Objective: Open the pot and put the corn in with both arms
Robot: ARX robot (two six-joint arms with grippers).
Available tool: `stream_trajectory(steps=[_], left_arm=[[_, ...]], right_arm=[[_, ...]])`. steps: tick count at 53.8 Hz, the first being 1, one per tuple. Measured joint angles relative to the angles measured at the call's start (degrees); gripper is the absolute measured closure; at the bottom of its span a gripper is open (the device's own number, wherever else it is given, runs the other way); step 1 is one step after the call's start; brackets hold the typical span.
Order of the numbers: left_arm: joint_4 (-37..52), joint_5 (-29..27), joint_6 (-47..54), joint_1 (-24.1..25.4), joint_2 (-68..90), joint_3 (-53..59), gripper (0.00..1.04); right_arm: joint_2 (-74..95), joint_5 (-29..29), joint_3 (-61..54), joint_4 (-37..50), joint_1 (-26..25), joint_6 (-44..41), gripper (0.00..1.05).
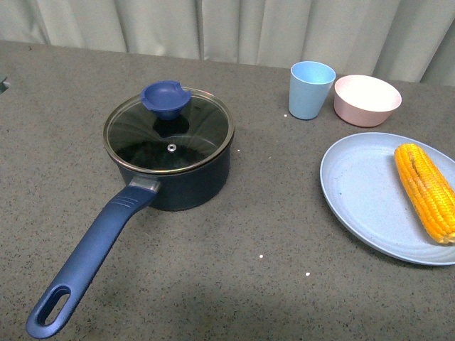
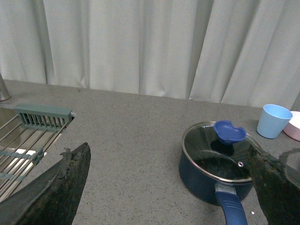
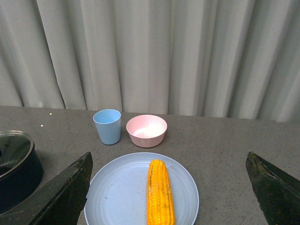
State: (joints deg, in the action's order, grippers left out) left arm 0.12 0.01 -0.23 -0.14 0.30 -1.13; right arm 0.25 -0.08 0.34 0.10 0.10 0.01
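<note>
Plainly, lidded pot (image 1: 186, 186), corn (image 1: 426, 190) on plate (image 1: 359, 186); left tool (image 2: 168, 153) and right tool (image 3: 168, 160) both wide open.

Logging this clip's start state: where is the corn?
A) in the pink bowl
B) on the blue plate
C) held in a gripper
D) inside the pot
B: the corn lies on the blue plate, apart from the pot, whose lid is on.

Front view overlooks pot (image 1: 186, 186) and corn (image 1: 425, 190); left wrist shares pot, right wrist corn.
</note>
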Motion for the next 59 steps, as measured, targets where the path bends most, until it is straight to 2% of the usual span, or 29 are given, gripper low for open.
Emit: stream_trajectory(steps=[59], left_arm=[[0.0, 0.0, -0.02, 0.0, -0.02, 0.0, 0.06]], right_arm=[[0.0, 0.0, 0.0, 0.0, 0.0, 0.0, 0.09]])
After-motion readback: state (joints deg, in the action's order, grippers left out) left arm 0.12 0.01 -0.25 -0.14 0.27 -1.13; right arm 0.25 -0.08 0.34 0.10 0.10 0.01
